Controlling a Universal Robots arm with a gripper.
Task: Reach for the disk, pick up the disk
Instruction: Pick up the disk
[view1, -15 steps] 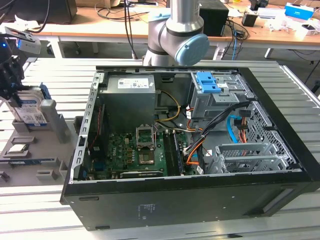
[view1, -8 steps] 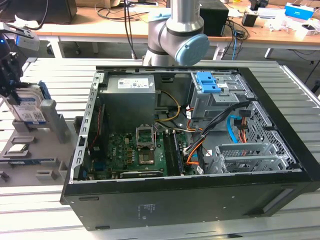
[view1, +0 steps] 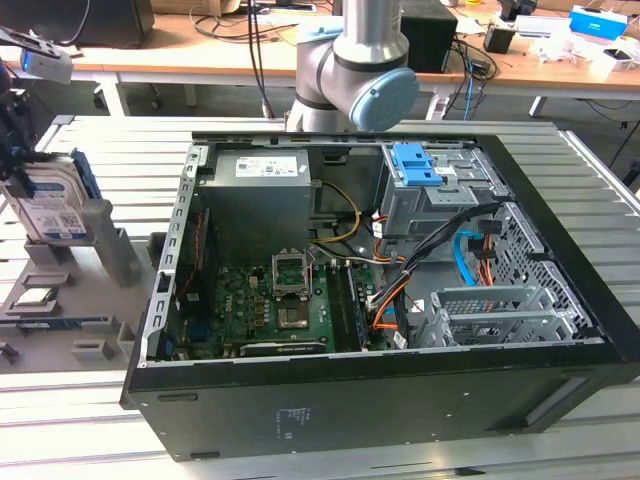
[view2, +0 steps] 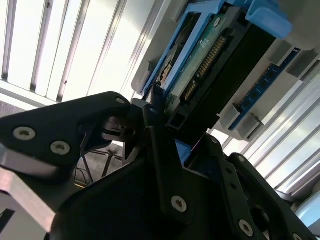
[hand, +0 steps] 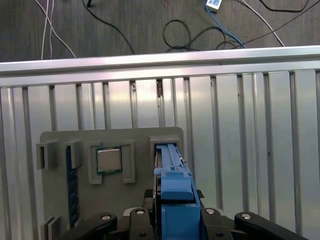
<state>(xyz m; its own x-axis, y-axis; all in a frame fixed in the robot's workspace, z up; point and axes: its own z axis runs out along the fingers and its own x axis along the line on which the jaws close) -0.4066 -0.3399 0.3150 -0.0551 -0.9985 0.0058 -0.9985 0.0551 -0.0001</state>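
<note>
Exterior view: disk (view1: 55, 205) stands on edge in grey holder (view1: 105, 250) on slatted counter (view1: 80, 430), at exterior view's left, well apart from open computer case (view1: 400, 400); gripper (view1: 15, 160) at disk's upper end; second wrist view: black fingers (view2: 159, 140) clamped on disk (view2: 210, 65), one on each side of blue rail, green board and connector showing; first wrist view: disk (hand: 172, 190) upright in holder (hand: 110, 140) slot; processor chip (hand: 108, 161) in neighbour pocket, not touching disk.
</note>
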